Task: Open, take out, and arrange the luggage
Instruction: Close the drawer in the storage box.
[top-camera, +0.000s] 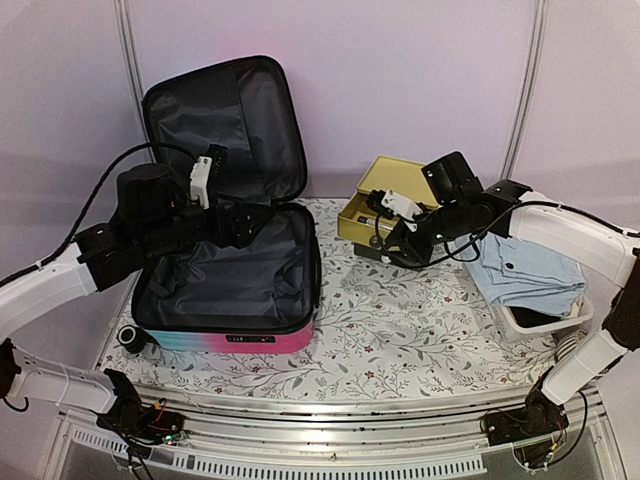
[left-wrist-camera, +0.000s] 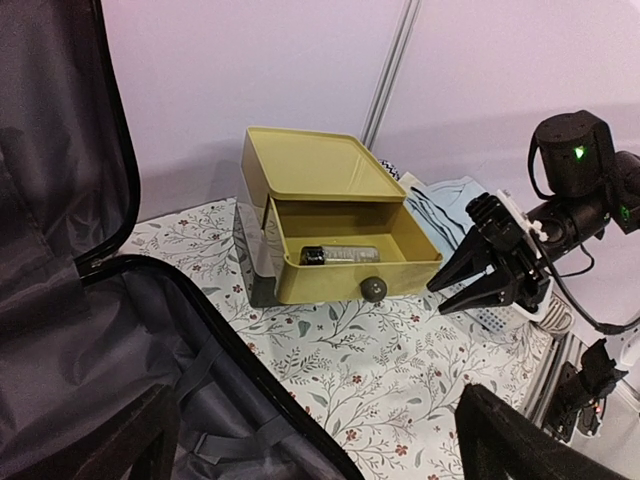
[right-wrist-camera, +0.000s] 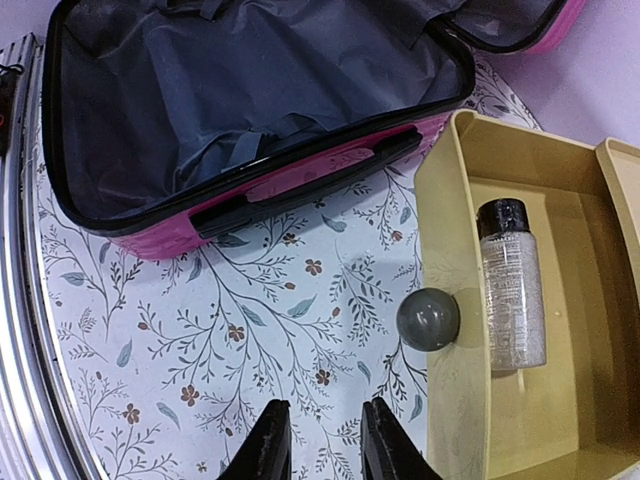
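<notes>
On the left half of the flowered tablecloth (top-camera: 400, 330), the suitcase (top-camera: 250, 338) is lying open, its black-lined tub facing up and its lid (top-camera: 225, 125) standing upright against the back wall. Its pink front edge is sitting close to the table's near rail (top-camera: 350, 415), and a wheel (top-camera: 132, 338) is poking out at the left corner. The left gripper (top-camera: 243, 222) is hovering over the tub's far right rim with its jaws spread wide and nothing between them. A narrow strip of bare cloth is running between the suitcase's right side and the yellow box (top-camera: 385, 180), which is sitting toward the back right. The box's drawer (right-wrist-camera: 440, 250) is standing pulled out toward the table's front, with a clear bottle (right-wrist-camera: 510, 290) lying inside and a grey knob (right-wrist-camera: 428, 318) sticking out from its front wall. The right gripper (right-wrist-camera: 325, 403) is hanging low over the cloth just in front of that knob, its fingers a narrow gap apart, holding nothing and touching neither knob nor drawer. At the table's right edge a white basket (top-camera: 545, 318) is carrying a folded light-blue garment (top-camera: 525, 265).
</notes>
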